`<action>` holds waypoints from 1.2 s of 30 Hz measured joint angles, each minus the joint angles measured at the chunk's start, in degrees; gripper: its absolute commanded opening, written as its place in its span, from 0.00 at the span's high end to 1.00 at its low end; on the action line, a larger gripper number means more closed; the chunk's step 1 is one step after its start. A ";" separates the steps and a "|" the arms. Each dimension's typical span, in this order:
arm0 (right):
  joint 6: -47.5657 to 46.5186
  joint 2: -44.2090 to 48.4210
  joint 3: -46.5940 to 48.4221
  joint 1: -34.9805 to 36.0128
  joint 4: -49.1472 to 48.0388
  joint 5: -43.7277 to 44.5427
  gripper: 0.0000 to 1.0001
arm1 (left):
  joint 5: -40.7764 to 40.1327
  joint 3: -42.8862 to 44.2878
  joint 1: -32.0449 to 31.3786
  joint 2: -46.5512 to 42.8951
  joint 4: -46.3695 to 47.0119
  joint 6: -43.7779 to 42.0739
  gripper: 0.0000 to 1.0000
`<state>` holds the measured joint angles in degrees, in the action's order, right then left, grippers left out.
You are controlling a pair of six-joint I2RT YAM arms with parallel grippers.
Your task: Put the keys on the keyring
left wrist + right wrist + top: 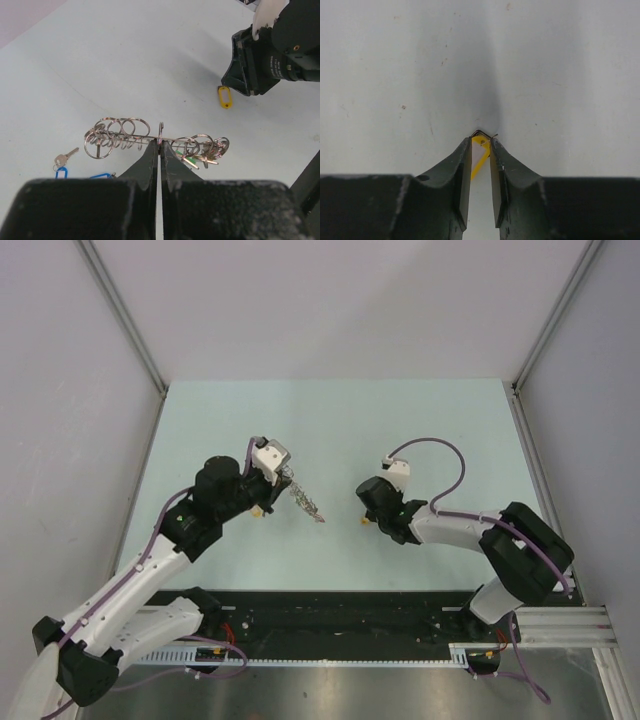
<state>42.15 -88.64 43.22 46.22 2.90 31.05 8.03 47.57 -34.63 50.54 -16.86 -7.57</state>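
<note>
Left hand (160, 143) clamped on keyring (117, 136), yellow-tagged key (479, 160) inside right hand (481, 140) — grip unclear.

the keyring (125, 136), a wire strung with two clusters of silver rings, is held level, pinched at mid-wire. a blue-tagged key (65, 159) is laid flat near it; a yellow tag (225, 96), farther off.

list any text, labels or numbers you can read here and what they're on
Nothing in these views is legible.
White print on the right arm's black casing: too small and blurred to read.
No writing visible on the yellow tag.
</note>
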 measured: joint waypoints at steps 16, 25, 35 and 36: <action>5.86 -4.59 -0.04 1.11 -1.97 3.65 0.77 | 0.04 0.00 0.00 -0.70 0.00 -0.02 1.00; 4.02 -5.60 -0.04 1.31 -4.28 3.82 1.00 | 0.07 0.00 0.00 -0.72 0.00 -0.20 1.00; -12.98 -5.44 -0.07 1.36 -10.69 -12.00 1.00 | 0.02 0.00 0.00 -0.74 0.00 -0.42 0.99; -15.50 -5.25 -0.02 1.29 -10.64 -15.13 1.00 | 0.00 0.00 0.00 -0.74 0.00 -0.42 0.99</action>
<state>26.65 -93.89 43.20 47.51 -7.75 15.92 8.03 47.57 -34.63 49.80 -16.86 -7.99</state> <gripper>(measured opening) 0.009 0.012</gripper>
